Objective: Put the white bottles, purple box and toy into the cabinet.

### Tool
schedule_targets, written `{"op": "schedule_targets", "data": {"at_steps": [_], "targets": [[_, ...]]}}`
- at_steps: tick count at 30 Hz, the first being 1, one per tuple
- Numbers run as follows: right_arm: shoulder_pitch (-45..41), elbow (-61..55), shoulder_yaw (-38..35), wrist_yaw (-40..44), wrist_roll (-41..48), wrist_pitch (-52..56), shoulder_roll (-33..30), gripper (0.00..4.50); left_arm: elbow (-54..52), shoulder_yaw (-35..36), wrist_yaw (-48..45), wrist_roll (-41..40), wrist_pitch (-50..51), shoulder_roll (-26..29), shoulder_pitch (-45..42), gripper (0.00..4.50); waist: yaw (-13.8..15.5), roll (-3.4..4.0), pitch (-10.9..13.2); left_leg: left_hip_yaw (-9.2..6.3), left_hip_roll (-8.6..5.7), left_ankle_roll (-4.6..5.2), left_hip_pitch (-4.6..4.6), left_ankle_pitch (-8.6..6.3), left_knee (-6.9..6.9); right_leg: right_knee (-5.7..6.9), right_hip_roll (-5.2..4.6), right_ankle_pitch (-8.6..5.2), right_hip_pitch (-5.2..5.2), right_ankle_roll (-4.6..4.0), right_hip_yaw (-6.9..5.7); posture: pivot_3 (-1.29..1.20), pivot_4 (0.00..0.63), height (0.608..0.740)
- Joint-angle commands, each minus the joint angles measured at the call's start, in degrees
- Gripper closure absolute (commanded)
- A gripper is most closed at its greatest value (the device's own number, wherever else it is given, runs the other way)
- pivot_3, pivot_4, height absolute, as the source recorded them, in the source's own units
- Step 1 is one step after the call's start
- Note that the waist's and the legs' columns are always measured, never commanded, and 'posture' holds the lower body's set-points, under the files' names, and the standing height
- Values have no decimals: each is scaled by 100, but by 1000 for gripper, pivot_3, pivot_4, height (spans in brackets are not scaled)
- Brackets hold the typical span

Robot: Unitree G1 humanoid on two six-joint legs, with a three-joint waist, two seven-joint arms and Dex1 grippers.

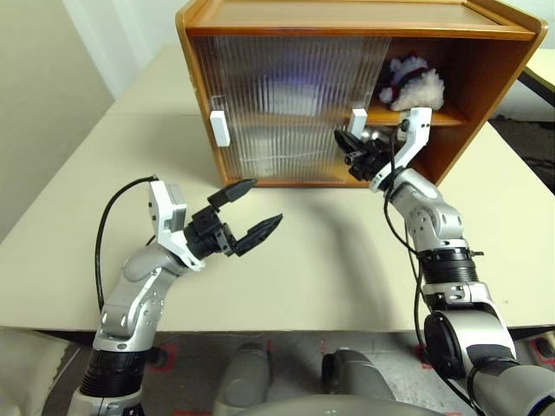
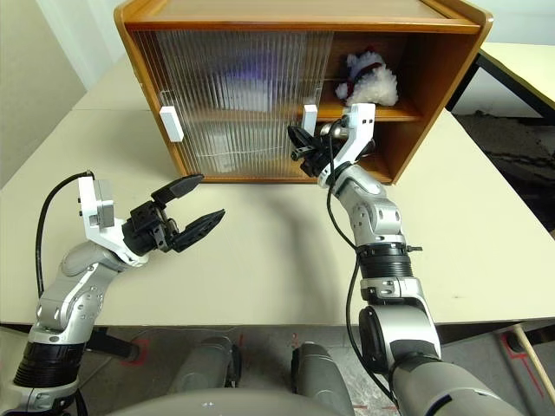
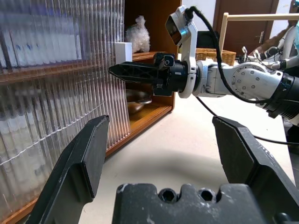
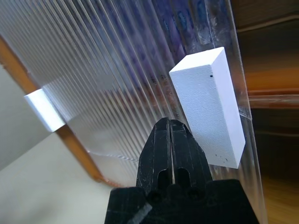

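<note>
Two grippers over the beige table (image 1: 78, 217), nothing lying loose on it. Nearest: left gripper (image 1: 247, 208) hangs above the table, well short of the cabinet (image 1: 347, 17), fingers spread wide, holding nothing. Further in: right gripper (image 1: 349, 149) has its fingers pressed together, empty, tip just beside the white handle (image 4: 208, 107) of the inner sliding door (image 1: 286, 113), on the handle's closed-side face. Can't tell if it's actually touching; wrist view puts it v. close.

Beyond that, the cabinet itself. Both ribbed doors sit over the left & middle part, right section open. Toy (image 1: 414, 85) sits on the upper shelf in that open part. Behind the ribbed panels, upper shelf: a purplish blur, prob. the purple box (image 1: 290, 87), w/ pale shapes beside it that could be the white bottles (image 3: 28, 42) — too blurred to be sure. A dark bowl-like shape (image 3: 138, 100) sits on the lower level near the opening.

Judgement: all task items look to be inside already, so the putting-in part seems done. What's left, if anything, is prob. the door — the right gripper is placed as if to push the handle across toward the open side.
</note>
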Motion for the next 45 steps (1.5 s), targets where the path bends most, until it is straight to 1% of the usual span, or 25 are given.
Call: {"op": "schedule_targets", "data": {"at_steps": [1, 11, 17, 33, 36, 45], "targets": [[-55, 2, -346, -338, -104, -439, -149, 4473, 22, -51, -4, 68, -34, -10, 16, 0, 9, 0, 0, 0, 0, 1, -1, 1, 2, 0, 0, 0, 0, 0, 0, 253, 3, 740], [152, 58, -557, -757, -291, -910, -350, 4473, 114, -72, -38, 72, -36, -18, -65, 0, 153, 0, 0, 19, -7, 8, -3, 6, 8, 0, -23, -2, 2, 15, -4, 239, 4, 740], [330, -50, -567, -807, -273, -998, -450, 4473, 177, -98, -87, 57, -44, -26, -134, 0, 115, 0, 0, 53, -16, 15, 1, 10, 8, -1, -56, -2, 1, 24, -4, 229, 0, 740], [666, -174, -727, -1229, -370, -1412, -621, 4473, 378, -125, -258, 55, -117, -36, -216, 0, 117, -1, 0, 95, -19, 36, 0, 22, 8, -14, -81, -5, 1, 30, 5, 204, 0, 740], [765, -270, -768, -1310, -394, -1447, -617, 4473, 375, -122, -274, 46, -112, -28, -207, 0, 81, -1, 0, 99, -18, 35, -1, 21, 8, -18, -82, -5, 0, 29, 8, 202, 0, 740], [987, -495, -887, -1621, -474, -1512, -602, 4473, 419, -110, -323, 38, -101, -19, -257, 0, -158, -1, 0, 95, -14, 37, 0, 21, -8, -16, -78, 2, -2, 41, 5, 192, 0, 740]]}}
